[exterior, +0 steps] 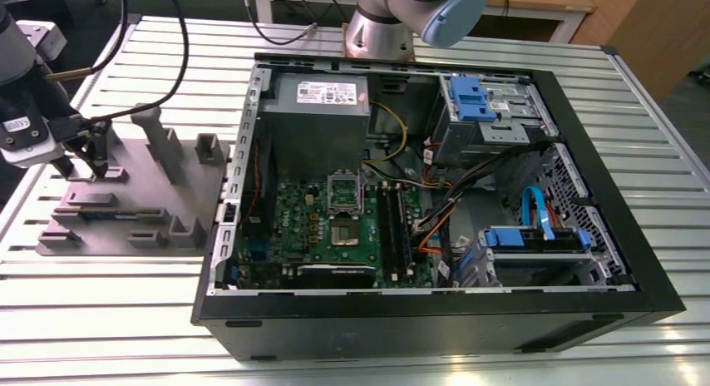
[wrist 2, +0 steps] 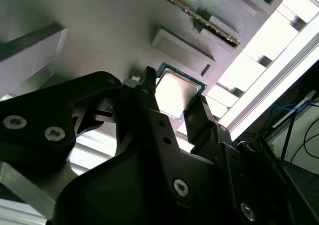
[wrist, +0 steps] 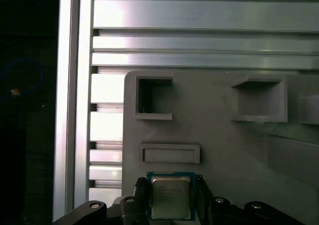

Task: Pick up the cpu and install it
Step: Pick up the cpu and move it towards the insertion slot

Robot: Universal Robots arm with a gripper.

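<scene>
The cpu (wrist: 170,197), a small square chip with a shiny silver top and a thin green rim, lies at the edge of the grey fixture block (wrist: 219,140). In both wrist views my gripper (wrist: 170,189) stands with one black finger (wrist: 141,191) against each side of the cpu (wrist 2: 177,91), shut on it. In the exterior view the gripper (exterior: 85,168) is down on the fixture block (exterior: 122,195) at that view's far left. The green motherboard (exterior: 332,228) lies inside the open computer case (exterior: 433,195), its metal socket frame (exterior: 344,188) flipped open.
The fixture carries raised posts (exterior: 166,145) and pockets (wrist: 154,98) around the gripper. A grey power-supply box (exterior: 322,103), blue drive cages (exterior: 477,103) and loose cables (exterior: 466,195) fill the case. Everything rests on a ribbed aluminium table (exterior: 111,303). Cables hang near the arm.
</scene>
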